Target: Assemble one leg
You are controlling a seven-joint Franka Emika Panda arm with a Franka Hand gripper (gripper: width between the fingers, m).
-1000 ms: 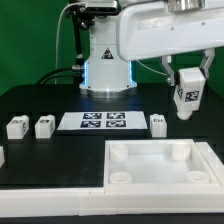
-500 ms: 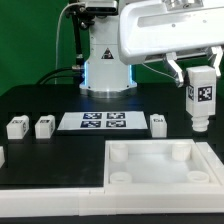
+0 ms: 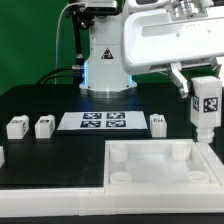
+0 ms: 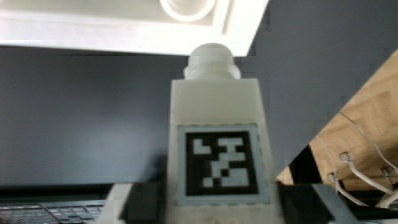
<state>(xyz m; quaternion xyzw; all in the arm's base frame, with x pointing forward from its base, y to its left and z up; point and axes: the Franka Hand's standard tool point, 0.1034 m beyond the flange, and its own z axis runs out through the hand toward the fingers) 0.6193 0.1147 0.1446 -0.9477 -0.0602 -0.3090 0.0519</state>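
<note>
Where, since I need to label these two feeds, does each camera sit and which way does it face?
Exterior view: off the arm, across the table from the robot's base, facing it over the marker board and white tray-like piece; shows the arm and the hand gripping the leg.
Wrist view: on the wrist, looking along the leg toward the tray-like piece; a dark part of the hand shows beside the leg's gripped end.
Shared: the tagged leg, the tray-like piece, the black table.

I see a white leg (image 3: 206, 112) with a black-and-white square tag, a black table (image 3: 55, 155), a white tray (image 3: 160, 147) and a green backdrop (image 3: 25, 40).
</note>
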